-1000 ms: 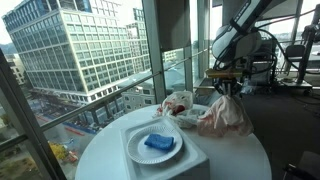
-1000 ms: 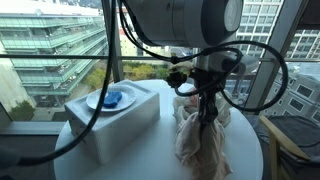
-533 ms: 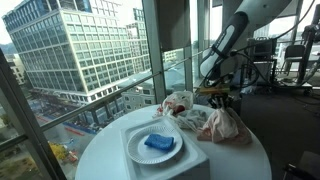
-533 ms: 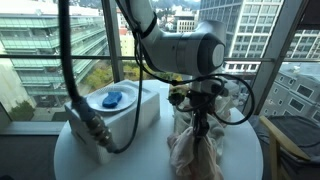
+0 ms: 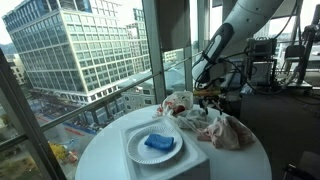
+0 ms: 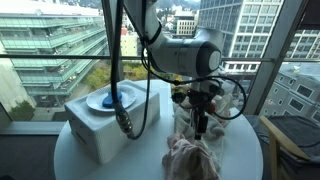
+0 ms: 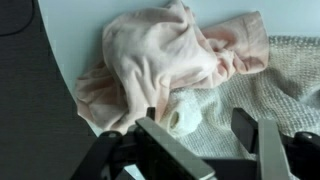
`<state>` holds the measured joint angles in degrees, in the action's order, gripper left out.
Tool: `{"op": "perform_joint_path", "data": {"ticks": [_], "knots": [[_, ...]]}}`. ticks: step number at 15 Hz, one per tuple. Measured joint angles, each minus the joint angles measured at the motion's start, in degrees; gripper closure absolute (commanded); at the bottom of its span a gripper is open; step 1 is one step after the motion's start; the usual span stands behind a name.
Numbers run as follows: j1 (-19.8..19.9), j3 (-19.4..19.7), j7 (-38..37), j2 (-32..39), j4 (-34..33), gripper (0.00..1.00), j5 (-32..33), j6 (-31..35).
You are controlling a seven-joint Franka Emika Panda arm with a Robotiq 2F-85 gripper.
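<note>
My gripper (image 7: 200,125) is open, its two dark fingers spread wide with nothing between them. It hovers just above a crumpled pink cloth (image 7: 160,60) that lies on a cream knitted cloth (image 7: 285,90). A small white rolled piece (image 7: 183,112) sits right below the jaws. In both exterior views the gripper (image 5: 208,97) (image 6: 200,128) hangs over the cloth pile, and the pink cloth (image 5: 232,130) (image 6: 195,158) lies loose on the round white table (image 5: 100,155).
A white box (image 5: 185,165) (image 6: 110,128) stands on the table with a plate (image 5: 137,150) (image 6: 95,100) and a blue sponge (image 5: 158,144) (image 6: 113,98) on top. Glass windows and a railing ring the table. Cables hang from the arm.
The jaws have opened and let go of the pink cloth, which has dropped into a heap on the table. The gripper now stands a little above it.
</note>
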<state>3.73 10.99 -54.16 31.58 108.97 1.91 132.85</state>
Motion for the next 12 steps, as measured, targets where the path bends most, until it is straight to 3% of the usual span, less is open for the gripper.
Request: {"op": "perform_joint_path", "data": {"ticks": [7,12], "knots": [[-0.94,-0.28,1.75,8.5,-13.6,0.0,-0.19,6.42],[-1.05,-3.41,7.29,11.81,-20.43,0.0,-3.39,8.3]]}}
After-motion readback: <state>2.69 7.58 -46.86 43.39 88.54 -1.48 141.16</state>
